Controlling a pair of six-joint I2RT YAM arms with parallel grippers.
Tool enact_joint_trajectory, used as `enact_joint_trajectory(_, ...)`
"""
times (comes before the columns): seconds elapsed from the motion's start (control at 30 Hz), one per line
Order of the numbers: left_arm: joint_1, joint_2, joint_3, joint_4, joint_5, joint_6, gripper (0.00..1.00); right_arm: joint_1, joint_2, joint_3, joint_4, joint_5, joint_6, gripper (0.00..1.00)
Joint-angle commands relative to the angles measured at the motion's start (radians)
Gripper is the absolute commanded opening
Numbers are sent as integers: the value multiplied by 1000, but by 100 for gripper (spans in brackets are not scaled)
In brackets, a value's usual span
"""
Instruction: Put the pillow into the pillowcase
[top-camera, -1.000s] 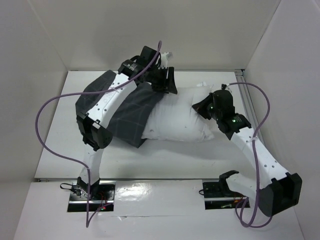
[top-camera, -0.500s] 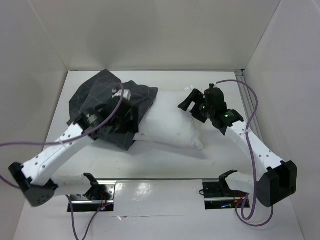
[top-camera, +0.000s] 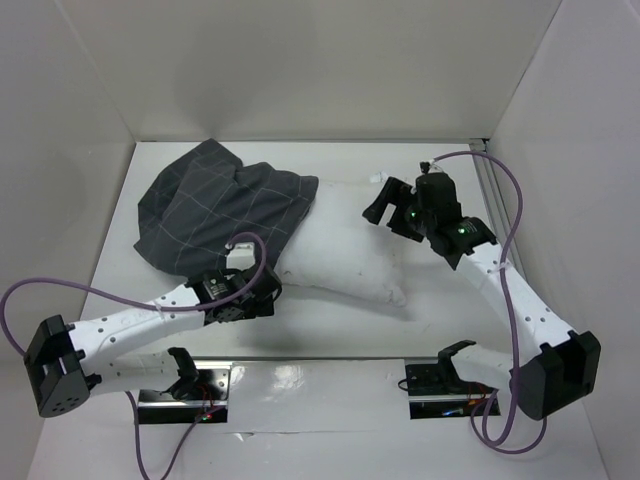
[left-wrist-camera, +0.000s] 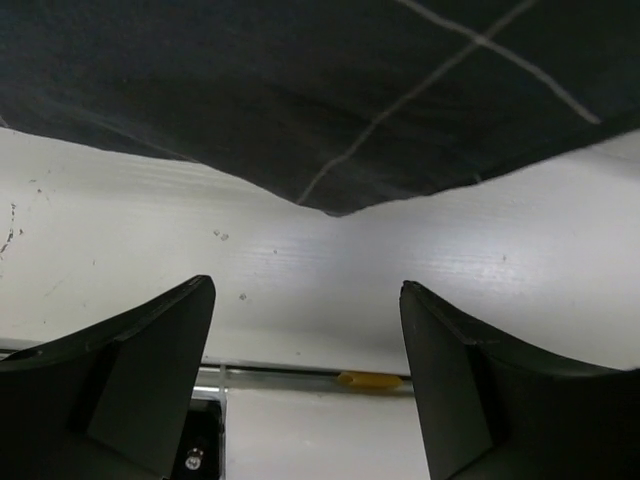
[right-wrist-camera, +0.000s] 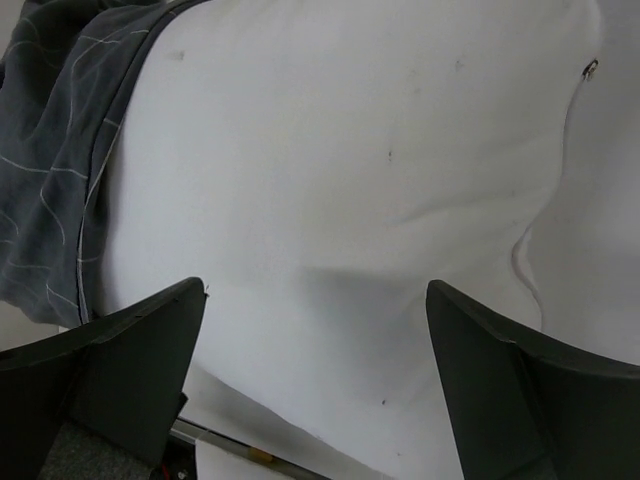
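The white pillow (top-camera: 345, 245) lies across the middle of the table. Its left end is overlapped by the dark grid-lined pillowcase (top-camera: 215, 205), which lies rumpled at the back left. My left gripper (top-camera: 258, 298) is low near the front edge, just in front of the pillowcase's near corner, and it is open and empty. In the left wrist view the pillowcase (left-wrist-camera: 320, 90) hangs above the open left gripper (left-wrist-camera: 305, 285). My right gripper (top-camera: 385, 208) hovers open over the pillow's right end. The right wrist view shows the right gripper (right-wrist-camera: 315, 288) over the pillow (right-wrist-camera: 340, 170), with the pillowcase (right-wrist-camera: 50, 160) to the left.
White walls (top-camera: 300, 70) enclose the table on three sides. The table's front rail (left-wrist-camera: 300, 375) runs under the left gripper. Purple cables (top-camera: 505, 215) loop off both arms. The arm mounts (top-camera: 440, 385) sit along the near edge.
The left arm swung from over the pillowcase back to the near edge, leaving the cloth behind. The right gripper opened and let go of the pillow.
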Motion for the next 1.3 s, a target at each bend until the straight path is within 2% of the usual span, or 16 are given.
enact_joint_trajectory(0.0,-2,0,-37,76,-109,-84,87,-6,-61,18,-26,12,-47,98)
enact_joint_trajectory(0.3,39,79,-98,168,-126,-90,86,-6,-114,20,-157,19,-79,99)
enact_joint_trajectory(0.4,62,88,-107,206,-126,-69,86,-17,-112,30,-262,31,-59,99)
enact_joint_trajectory(0.63,82,76,-138,318,-137,-52,82,-26,-102,30,-303,-50,-59,99)
enact_joint_trajectory(0.73,124,76,-147,318,-137,-43,77,-26,-81,41,-355,-119,-93,99)
enact_joint_trajectory(0.8,154,88,-156,318,-137,-43,62,-26,-81,41,-393,-135,-123,99)
enact_joint_trajectory(0.83,165,88,-157,304,-137,-43,47,-26,-104,29,-393,-135,-154,99)
enact_joint_trajectory(0.9,174,89,-144,288,-126,-43,0,-26,-125,20,-404,-135,-182,99)
enact_joint_trajectory(1.03,155,67,-65,263,-105,22,0,-26,-93,-31,-366,-120,-196,99)
enact_joint_trajectory(1.07,142,56,-45,254,-105,55,0,-26,-93,-81,-329,-120,-185,97)
enact_joint_trajectory(1.17,113,36,58,254,-50,106,0,-26,-55,-158,-151,-184,-139,60)
enact_joint_trajectory(1.23,88,36,113,244,-27,128,0,-16,-6,-184,-18,-317,-108,40)
enact_joint_trajectory(1.27,66,68,179,244,-7,143,0,-6,43,-184,33,-371,-84,22)
